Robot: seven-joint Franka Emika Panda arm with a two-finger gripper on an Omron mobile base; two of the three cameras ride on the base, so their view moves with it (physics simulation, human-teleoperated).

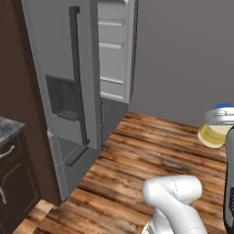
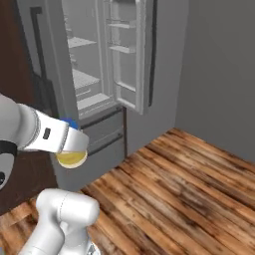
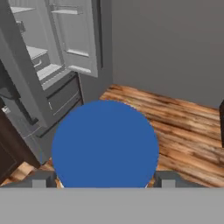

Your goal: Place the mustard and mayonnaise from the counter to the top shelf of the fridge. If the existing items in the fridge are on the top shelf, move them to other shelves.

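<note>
Brown wood floor [image 1: 151, 151] runs up to a plain grey wall [image 1: 187, 55] in the left base view. A tall grey fridge [image 1: 59, 68] stands on the left. Its near door is shut and hides the inside. Past it, the far door [image 1: 116, 50] hangs open, and its racks look bare. A dark cabinet with a stone desk [image 1: 8, 128] top is cut off at the left edge. At the right edge sits a pale yellow jar with a blue lid, the mayonnaise [image 1: 212, 135]. It is up in the air, well above the floor, with the grey hand over its top. Part of it is cut off by the edge, and the fingers cannot be made out.

From the right base view you can look into the open fridge [image 2: 84, 74]. White shelves [image 2: 82, 79] show inside, but it is too blurry to tell what is on them. The white arm [image 2: 30, 132] comes in from the left. The mayonnaise [image 2: 71, 158] hangs at its end, near the fridge drawers [image 2: 102, 134]. The hand covers most of the jar, so only the yellow bottom and a bit of blue lid show.

Up close in the hand view, the round blue lid of the mayonnaise [image 3: 105, 146] hides much of the floor. The two fingers [image 3: 169, 178] press on the jar from both sides, holding it. The fridge [image 3: 39, 61] is open at the upper left.
</note>
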